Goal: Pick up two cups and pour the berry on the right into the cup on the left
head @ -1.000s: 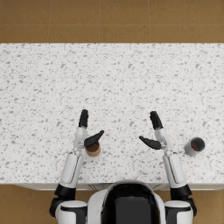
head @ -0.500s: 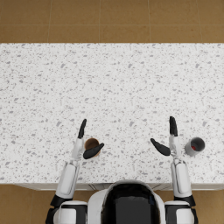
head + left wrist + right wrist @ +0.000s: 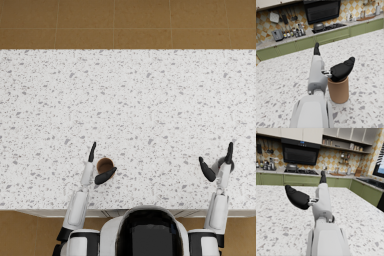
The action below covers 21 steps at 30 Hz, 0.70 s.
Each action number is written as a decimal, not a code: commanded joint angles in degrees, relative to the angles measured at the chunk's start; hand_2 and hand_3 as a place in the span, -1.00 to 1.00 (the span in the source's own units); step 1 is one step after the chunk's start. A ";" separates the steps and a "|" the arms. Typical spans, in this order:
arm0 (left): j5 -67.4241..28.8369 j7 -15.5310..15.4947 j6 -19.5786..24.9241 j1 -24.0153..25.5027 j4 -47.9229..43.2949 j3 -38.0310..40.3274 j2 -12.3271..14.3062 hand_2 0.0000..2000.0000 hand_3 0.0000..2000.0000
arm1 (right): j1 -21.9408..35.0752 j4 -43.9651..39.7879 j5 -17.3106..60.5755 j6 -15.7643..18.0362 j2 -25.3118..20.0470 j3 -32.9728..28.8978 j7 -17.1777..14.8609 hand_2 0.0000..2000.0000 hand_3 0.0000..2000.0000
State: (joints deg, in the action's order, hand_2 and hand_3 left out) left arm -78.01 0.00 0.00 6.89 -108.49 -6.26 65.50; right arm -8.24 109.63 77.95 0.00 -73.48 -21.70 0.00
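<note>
We see first the speckled white worktop [image 3: 130, 115], which fills the middle of the head view. Our two arms come up from the bottom edge. The left hand [image 3: 97, 167] stands in the lower left part of the frame, fingers [image 3: 342, 70] apart and holding nothing. The brown cup [image 3: 105, 165] sits between its long finger and thumb; in the left wrist view the thumb hangs over the cup's rim, but we cannot tell if it touches. The right hand [image 3: 218, 166] is in the lower right part, also spread and holding nothing. The grey cup [image 3: 222, 163] stands just behind it, mostly hidden by the hand, and the berry does not show in any view.

We judge that we are at the reaching step, both cups not yet grasped. Next, each hand must close around its cup's wall, the right one first moving so that the cup comes between its fingers, then lift.
</note>
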 commanded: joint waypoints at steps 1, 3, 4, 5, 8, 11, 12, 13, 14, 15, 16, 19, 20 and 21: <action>-0.01 0.00 0.00 1.05 0.03 -0.09 -0.31 -1.00 -1.00 | -2.64 0.75 0.02 0.00 -2.24 -5.65 0.00 -1.00 -1.00; -0.03 0.00 0.00 1.97 0.11 -0.21 -0.44 -1.00 -1.00 | -3.46 0.27 0.03 0.00 -3.25 -8.18 0.00 -1.00 -1.00; -0.03 0.00 0.00 2.42 -0.02 -0.74 -0.52 -1.00 -1.00 | -4.10 -0.08 0.04 0.00 -3.95 -9.24 0.00 -1.00 -1.00; -0.03 0.00 0.00 3.02 0.11 -0.89 -0.66 -1.00 -1.00 | -4.80 -0.02 0.04 0.00 -4.72 -10.01 0.00 -1.00 -1.00; -0.04 0.00 0.00 4.74 -0.31 -0.71 -1.04 -1.00 -1.00 | -5.75 -0.33 0.04 0.00 -5.93 -10.31 0.00 -1.00 -1.00; -0.04 0.00 0.00 6.31 0.12 -0.59 -1.35 -1.00 -1.00 | -6.78 -1.83 0.05 0.00 -7.19 -10.99 0.00 -1.00 -1.00; -0.04 0.00 0.00 6.76 -0.30 -0.72 -1.44 -1.00 -1.00 | -6.97 -2.87 0.05 0.00 -7.42 -10.71 0.00 -1.00 -1.00; -0.04 0.00 0.00 7.21 -0.72 -0.86 -1.53 -1.00 -1.00 | -7.18 -3.62 0.04 0.00 -7.69 -10.31 0.00 -1.00 -1.00; -0.04 0.00 0.00 7.76 -0.70 -0.96 -1.66 -1.00 -1.00 | -7.26 -4.21 0.04 0.00 -7.83 -9.64 0.00 -1.00 -1.00; -0.04 0.00 0.00 7.80 0.08 -1.24 -1.56 -1.00 -1.00 | -7.27 -5.15 0.04 0.00 -7.92 -9.09 0.00 -1.00 -1.00; -0.04 0.00 0.00 7.83 1.08 -1.61 -1.45 -1.00 -1.00 | -7.31 -5.59 0.04 0.00 -8.03 -8.48 0.00 -1.00 -1.00; -0.04 0.00 0.00 7.10 3.89 -2.30 -0.73 -1.00 -1.00 | -6.66 -8.95 0.04 0.00 -7.78 -6.96 0.00 -1.00 -1.00; -0.04 0.00 0.00 6.85 4.70 -2.46 -0.48 -1.00 -1.00 | -6.40 -9.85 0.04 0.00 -7.68 -6.88 0.00 -1.00 -1.00; -0.04 0.00 0.00 6.54 5.27 -2.74 -0.21 -1.00 -1.00 | -5.79 -11.39 0.04 -0.03 -7.33 -6.93 0.00 -1.00 -1.00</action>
State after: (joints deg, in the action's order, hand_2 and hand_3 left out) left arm -78.04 0.00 -0.08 13.98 -104.64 -8.56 65.14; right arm -14.77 100.69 77.99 -0.07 -81.42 -29.12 0.00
